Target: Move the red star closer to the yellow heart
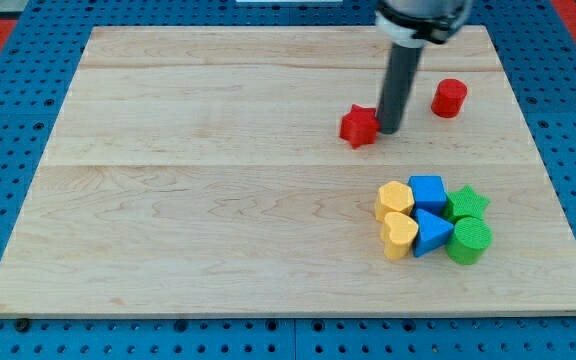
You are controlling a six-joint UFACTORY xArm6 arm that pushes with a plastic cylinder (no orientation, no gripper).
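The red star lies on the wooden board, right of centre and towards the view's top. My tip stands right against the star's right side. The yellow heart lies lower down at the view's right, at the left edge of a tight cluster of blocks, well below the star.
The cluster holds a yellow hexagon-like block, a blue cube, a blue triangle, a green star and a green cylinder. A red cylinder stands to the right of my rod. The board's edges meet a blue pegboard.
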